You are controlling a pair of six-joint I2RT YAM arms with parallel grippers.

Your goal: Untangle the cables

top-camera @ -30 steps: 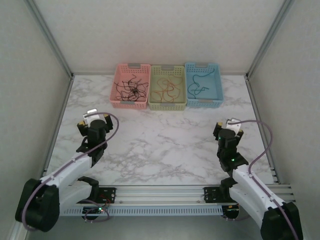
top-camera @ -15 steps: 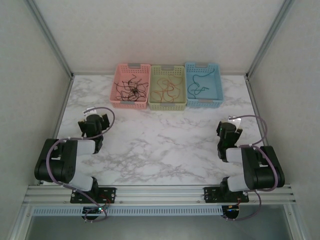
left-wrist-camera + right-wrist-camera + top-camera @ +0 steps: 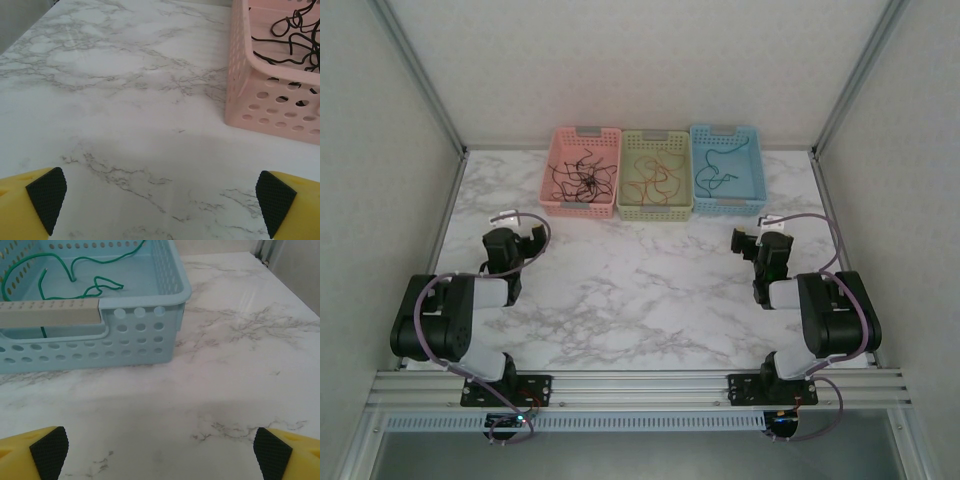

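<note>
The cables lie sorted in three baskets at the back of the table: black cables in the pink basket, red and orange ones in the yellow-green basket, green ones in the blue basket. My left gripper hovers open over bare marble, short of the pink basket, with black cables inside. My right gripper is open and empty in front of the blue basket, which holds a green cable. Black pads stand far apart.
Both arms are folded back near their bases at the front rail. Metal frame posts and white walls close in the table's left, right and back sides. A grey handle strip runs along the blue basket's near rim.
Both arms have folded back from a stretched pose to a tucked one near the bases. The right gripper has shifted a little left and forward, and its jaws have spread wider.
</note>
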